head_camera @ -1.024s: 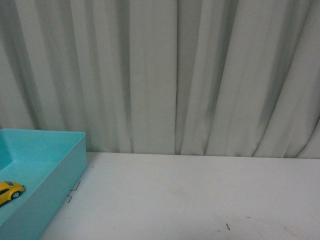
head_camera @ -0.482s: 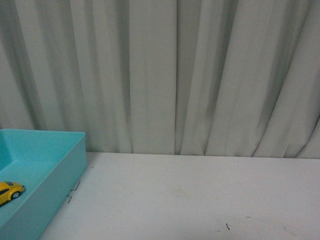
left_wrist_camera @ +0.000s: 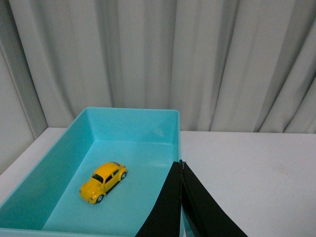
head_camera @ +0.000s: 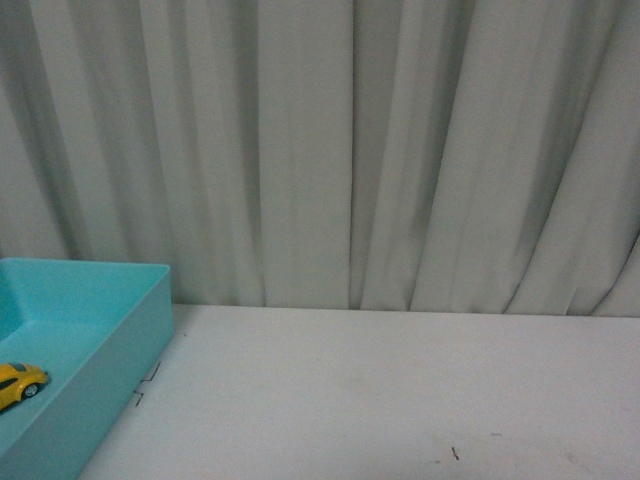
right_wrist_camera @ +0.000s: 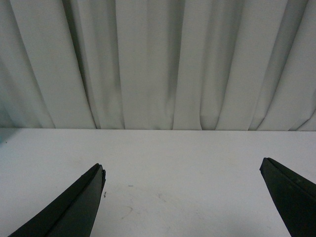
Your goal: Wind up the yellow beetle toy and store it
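Note:
The yellow beetle toy [left_wrist_camera: 103, 181] stands on its wheels on the floor of a turquoise bin [left_wrist_camera: 138, 121]. The front view catches only part of the toy [head_camera: 20, 382] at the far left, inside the bin [head_camera: 120, 345]. My left gripper [left_wrist_camera: 180, 164] is shut with nothing in it; its black fingers meet above the bin's right wall, apart from the toy. My right gripper [right_wrist_camera: 182, 167] is open and empty over bare white tabletop, its fingertips [right_wrist_camera: 98, 173] wide apart. Neither arm shows in the front view.
The white table [head_camera: 400, 400] runs to a pale curtain [head_camera: 350, 150] at the back. Small dark marks [head_camera: 455, 453] dot the tabletop near the front. Corner marks [head_camera: 147, 385] lie beside the bin's right wall.

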Action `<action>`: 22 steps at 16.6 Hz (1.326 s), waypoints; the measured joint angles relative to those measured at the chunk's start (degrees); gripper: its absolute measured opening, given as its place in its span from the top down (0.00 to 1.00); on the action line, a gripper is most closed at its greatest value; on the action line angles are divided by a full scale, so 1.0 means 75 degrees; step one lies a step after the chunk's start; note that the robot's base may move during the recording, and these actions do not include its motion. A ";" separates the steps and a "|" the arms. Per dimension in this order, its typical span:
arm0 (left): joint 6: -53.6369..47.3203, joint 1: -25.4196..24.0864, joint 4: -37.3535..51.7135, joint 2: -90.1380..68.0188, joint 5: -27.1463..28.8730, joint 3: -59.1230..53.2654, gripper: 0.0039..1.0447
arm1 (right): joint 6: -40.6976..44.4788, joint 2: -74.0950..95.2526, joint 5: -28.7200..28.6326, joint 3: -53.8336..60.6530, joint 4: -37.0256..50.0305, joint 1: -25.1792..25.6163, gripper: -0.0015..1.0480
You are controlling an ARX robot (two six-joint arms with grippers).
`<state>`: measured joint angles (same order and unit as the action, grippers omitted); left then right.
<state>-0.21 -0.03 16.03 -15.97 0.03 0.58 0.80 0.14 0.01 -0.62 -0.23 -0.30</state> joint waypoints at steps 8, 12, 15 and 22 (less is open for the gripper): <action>0.0000 0.0000 -0.0912 0.0871 0.0000 0.0000 0.99 | 0.0000 0.0000 0.0000 0.0000 0.0003 0.0000 0.06; 0.0000 0.0000 -0.2139 0.2090 0.0000 0.0003 0.99 | 0.0000 0.0003 0.0003 0.0000 0.0000 0.0000 0.06; 0.0000 0.0000 -0.2162 0.2087 0.0003 0.0003 0.99 | 0.0000 0.0003 0.0003 0.0000 0.0003 0.0000 0.06; 0.0006 0.0000 -0.2162 0.2084 0.0000 0.0003 0.46 | 0.0000 0.0000 0.0000 0.0000 0.0003 0.0000 0.06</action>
<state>-0.16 -0.03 -0.19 -0.34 0.03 0.60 0.80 0.14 0.01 -0.62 -0.21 -0.30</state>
